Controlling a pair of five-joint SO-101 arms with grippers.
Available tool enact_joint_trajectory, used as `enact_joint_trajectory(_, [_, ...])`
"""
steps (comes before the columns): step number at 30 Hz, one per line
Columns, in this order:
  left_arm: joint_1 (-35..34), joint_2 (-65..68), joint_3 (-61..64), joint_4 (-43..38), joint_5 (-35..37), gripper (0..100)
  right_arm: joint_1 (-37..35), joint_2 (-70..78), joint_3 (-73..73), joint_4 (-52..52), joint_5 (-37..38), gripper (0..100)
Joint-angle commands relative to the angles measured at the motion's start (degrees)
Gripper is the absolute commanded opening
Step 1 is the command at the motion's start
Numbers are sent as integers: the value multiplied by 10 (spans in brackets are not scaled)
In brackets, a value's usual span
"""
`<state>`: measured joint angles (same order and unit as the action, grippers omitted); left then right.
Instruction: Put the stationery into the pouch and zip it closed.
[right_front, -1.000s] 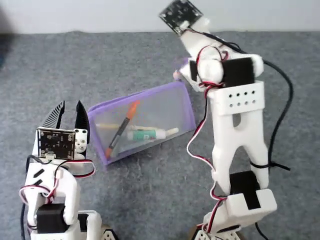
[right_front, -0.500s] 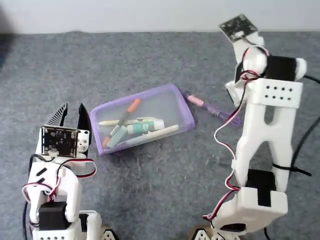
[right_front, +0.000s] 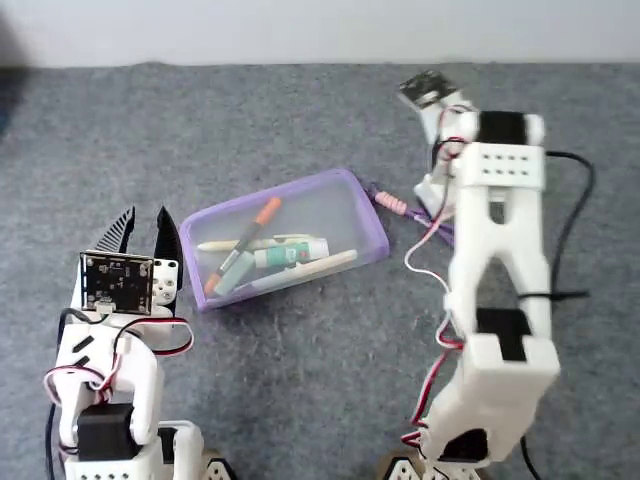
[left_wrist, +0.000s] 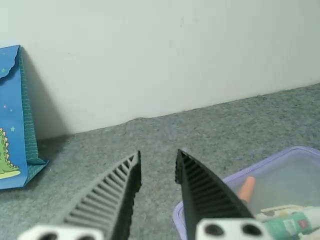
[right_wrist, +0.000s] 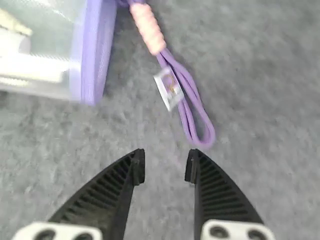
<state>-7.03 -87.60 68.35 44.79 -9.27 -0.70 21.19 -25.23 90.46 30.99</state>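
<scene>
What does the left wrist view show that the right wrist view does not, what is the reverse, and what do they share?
Left wrist view, not the right: a blue paper bag with a dinosaur print against a pale wall, an orange marker, and the left arm's jaws, standing apart. Right wrist view, not the left: a purple cord loop with a pink braided pull and a small tag, lying beyond the right arm's jaws, also apart. Both: the translucent purple pouch and the grey fabric table cover.
</scene>
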Motion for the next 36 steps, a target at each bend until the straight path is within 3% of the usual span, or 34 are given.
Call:
enact_joint_trajectory(1, [-2,-4,7,2,4,108,-24,32,-6,-64,-1,151])
enact_joint_trajectory(6, [-5,-4,11,3,4,108,-39,109,-42,-126,23,151])
enact_joint_trajectory(12, [-5,-4,11,3,6,108,-41,248,-206,-122,43,151])
enact_joint_trajectory(22, [-5,-4,12,3,6,108,-63,460,-495,-7,44,198])
enact_joint_trajectory(29, [-5,-4,12,3,6,107,-63,528,-547,4,44,195])
enact_joint_trajectory(36, [-5,-4,12,3,6,107,-65,523,-581,3,120,9])
